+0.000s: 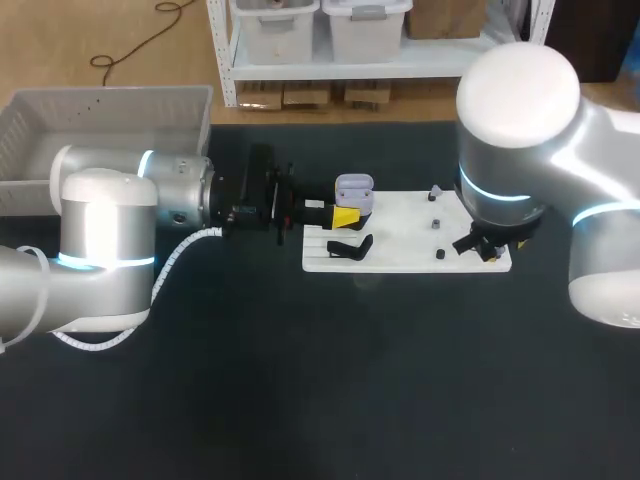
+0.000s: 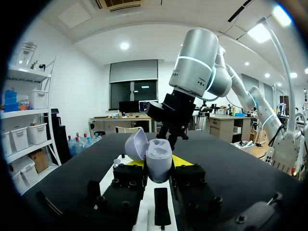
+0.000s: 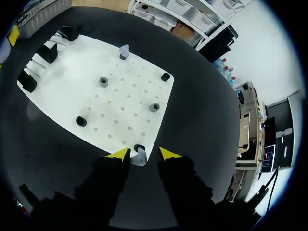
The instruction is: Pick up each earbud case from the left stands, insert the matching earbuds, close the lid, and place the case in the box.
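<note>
A lavender earbud case (image 2: pixel 160 161) with its lid (image 2: pixel 136 144) tipped open stands upright between my left gripper's (image 2: pixel 158 162) yellow tips, which are shut on it from both sides. From above, the case (image 1: pixel 354 190) hangs over the left end of the white board (image 1: pixel 400 235). My right gripper (image 3: pixel 143 154) points down at the board's near right corner. A small pale earbud (image 3: pixel 139 157) sits on a black peg between its tips, with gaps on both sides. Another lavender earbud (image 3: pixel 124 50) stands on a peg at the board's far side.
Grey pegs (image 3: pixel 103 82) and black pegs (image 3: pixel 165 77) dot the white board. Black case stands (image 3: pixel 48 53) line its left end, two seen from above (image 1: pixel 350 247). A grey box (image 1: pixel 100 120) sits at the table's back left, behind my left arm.
</note>
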